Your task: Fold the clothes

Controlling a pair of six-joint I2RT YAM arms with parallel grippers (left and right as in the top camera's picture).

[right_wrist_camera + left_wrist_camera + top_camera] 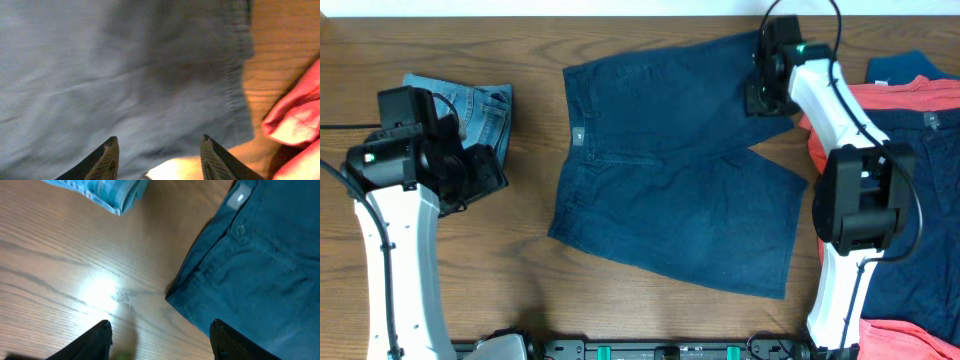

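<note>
Surface: wooden table (530, 300), brown grain, seen from overhead.

Item 1: navy shorts (670, 180), centre of the frame, spread flat, waistband toward the left, both legs toward the right. A small pale label (579, 136) sits at the waistband.

Item 2: light-blue denim garment (480, 105), upper left, folded, apart from the shorts.

Item 3: coral-red garment (920, 95), right edge, piled with a navy garment (930, 200).

Item 4: left gripper (160, 342), left of the frame near the denim. Its fingers are spread with nothing between them, over bare wood just beside the shorts' waistband corner.

Item 5: right gripper (160, 162), upper right, over the hem of the upper leg. Its fingers are spread above the cloth, pinching nothing visible.
</note>
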